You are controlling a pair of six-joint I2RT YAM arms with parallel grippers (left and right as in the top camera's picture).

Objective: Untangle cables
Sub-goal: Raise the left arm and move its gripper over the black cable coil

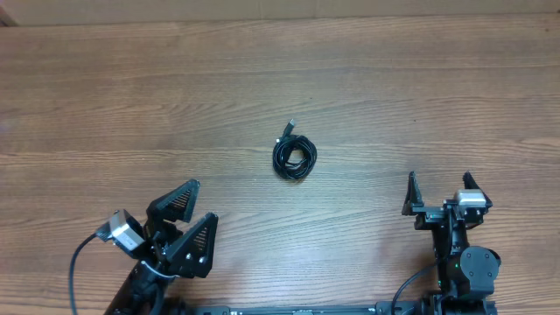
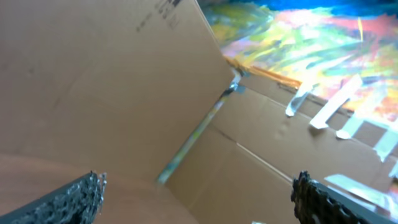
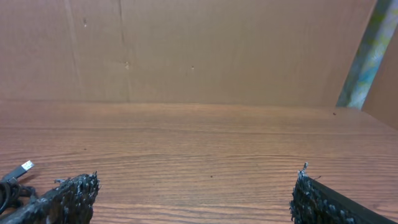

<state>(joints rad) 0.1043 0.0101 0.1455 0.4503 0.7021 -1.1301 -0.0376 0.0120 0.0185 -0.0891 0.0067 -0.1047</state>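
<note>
- Overhead view: nearest the robot's base, the left gripper (image 1: 206, 201) is poised over the wooden table (image 1: 131, 105), angled toward the centre, jaws spread fully wide and holding nothing.
- Along the same near edge, the right gripper (image 1: 439, 175) is likewise wide apart and empty, pointing straight toward the far side.
- Further out, near the table's middle, the cables (image 1: 295, 157) lie in one small, tight black coil, well apart from both grippers. A plug (image 1: 291, 125) pokes out on the far side.
- Right wrist view: the coil's edge and a silver-tipped plug sit at the lower left, just beside one finger (image 3: 68, 196). The left wrist view tilts upward and shows cardboard, a colourful painting and strips of tape, no cables.
- Farthest away, a cardboard wall (image 3: 186, 50) backs the table.
- Judgement: the step in hand is the first reach. It likely goes best if one gripper takes the loose plug end, not the coil's heart, while the other pins an outer loop. Pulling should then open the bundle rather than tighten it.
</note>
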